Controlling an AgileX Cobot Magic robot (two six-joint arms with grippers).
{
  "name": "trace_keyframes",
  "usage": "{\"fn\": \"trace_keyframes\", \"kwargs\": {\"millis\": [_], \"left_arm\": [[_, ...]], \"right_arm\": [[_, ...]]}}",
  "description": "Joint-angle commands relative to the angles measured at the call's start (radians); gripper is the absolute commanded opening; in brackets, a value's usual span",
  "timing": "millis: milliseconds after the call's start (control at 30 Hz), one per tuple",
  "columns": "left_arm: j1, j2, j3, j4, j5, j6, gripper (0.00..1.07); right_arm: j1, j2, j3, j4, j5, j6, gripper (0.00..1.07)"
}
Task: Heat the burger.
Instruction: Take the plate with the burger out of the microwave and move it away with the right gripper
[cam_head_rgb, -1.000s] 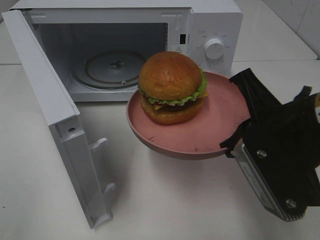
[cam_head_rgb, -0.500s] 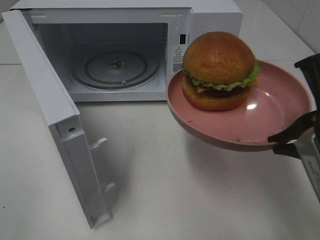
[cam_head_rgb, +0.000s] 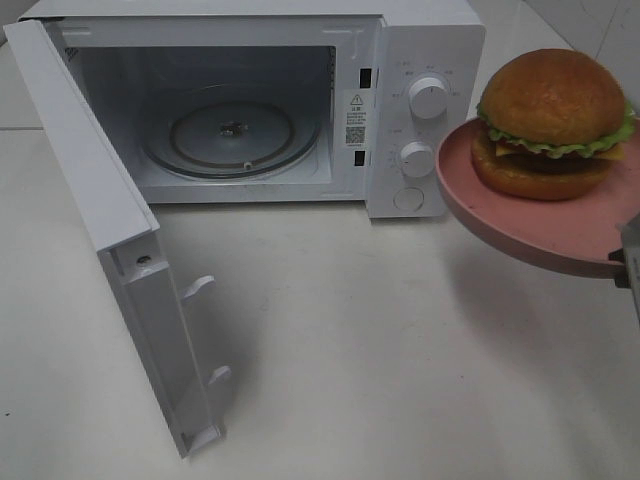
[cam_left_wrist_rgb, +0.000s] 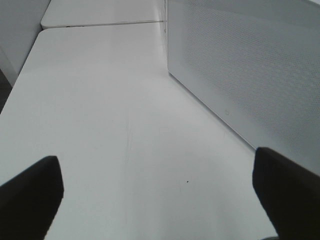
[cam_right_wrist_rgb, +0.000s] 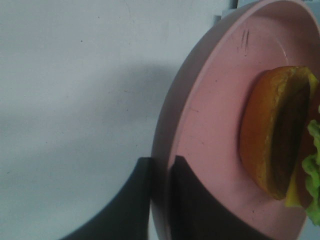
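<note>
The right gripper (cam_right_wrist_rgb: 159, 200) is clamped on the rim of the pink plate (cam_right_wrist_rgb: 210, 135), one finger on each face. The burger (cam_head_rgb: 556, 122) sits on that plate, lifted at three o'clock of the open microwave (cam_head_rgb: 425, 60). The left gripper (cam_left_wrist_rgb: 155, 195) gapes wide, empty, over the white table (cam_left_wrist_rgb: 100, 110).

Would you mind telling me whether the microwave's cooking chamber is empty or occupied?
Empty: the microwave door hangs open, and only the bare glass turntable shows inside.
</note>
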Motion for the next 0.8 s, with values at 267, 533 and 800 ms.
{"fn": "trace_keyframes", "kwargs": {"millis": [267,533,800], "left_arm": [[0.001,-0.024,0.002,-0.006,-0.007,0.000,0.98],[0.001,-0.024,0.002,-0.006,-0.007,0.000,0.98],[0.001,-0.024,0.002,-0.006,-0.007,0.000,0.98]], "right_arm": [[0.004,-0.011,-0.008,-0.196,0.073,0.310,0.00],[0.004,0.057,-0.008,-0.308,0.201,0.609,0.00],[0.004,0.195,-0.009,-0.412,0.227,0.995,0.00]]}}
